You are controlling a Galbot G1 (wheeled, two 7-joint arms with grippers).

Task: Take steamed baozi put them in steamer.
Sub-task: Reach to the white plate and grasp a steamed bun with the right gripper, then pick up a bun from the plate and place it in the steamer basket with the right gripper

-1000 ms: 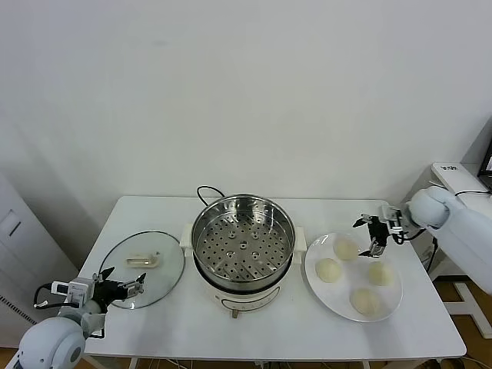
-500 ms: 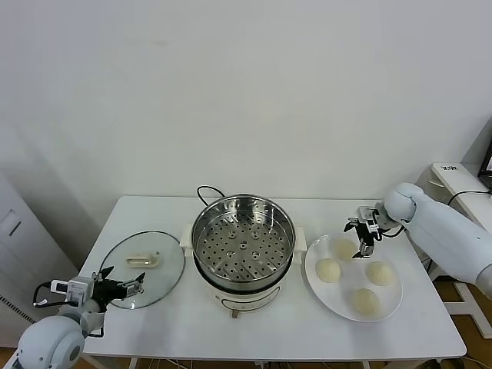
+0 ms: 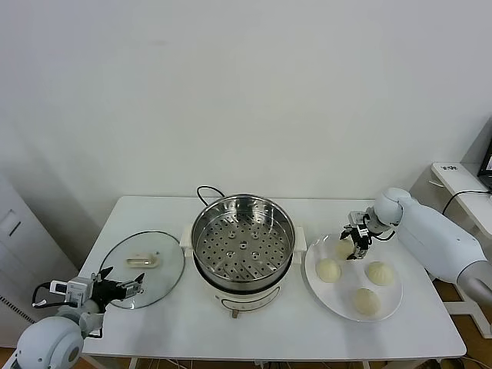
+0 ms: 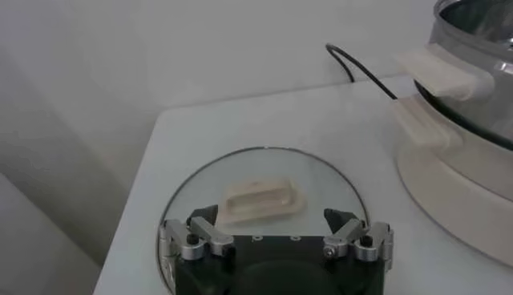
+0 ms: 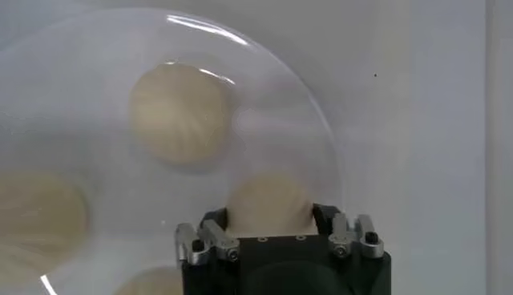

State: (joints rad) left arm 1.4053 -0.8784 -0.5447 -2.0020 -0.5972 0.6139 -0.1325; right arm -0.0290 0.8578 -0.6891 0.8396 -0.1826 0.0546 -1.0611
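Note:
The steamer (image 3: 243, 204) is a shiny steel pot on a white base at mid-table, its perforated tray bare. To its right a white plate (image 3: 342, 296) holds the steamed baozi. My right gripper (image 3: 356, 250) is down at the plate's far side, and its fingers press both flanks of the far baozi (image 5: 269, 207), which still rests on the plate. Three more baozi (image 3: 328, 270) (image 3: 379, 272) (image 3: 365, 300) lie free around it. My left gripper (image 3: 123, 288) hovers open at the near left, over the edge of the glass lid (image 3: 142, 269), holding nothing.
The flat glass lid with its cream handle (image 4: 258, 199) lies left of the steamer. A black cord (image 3: 206, 191) runs behind the pot. The steamer's white side handle (image 4: 437, 68) juts toward the lid. The table's front edge is close to the left gripper.
My right gripper moved left and down from beside the plate onto the far baozi, and its fingers closed in against it. The left arm stayed still.

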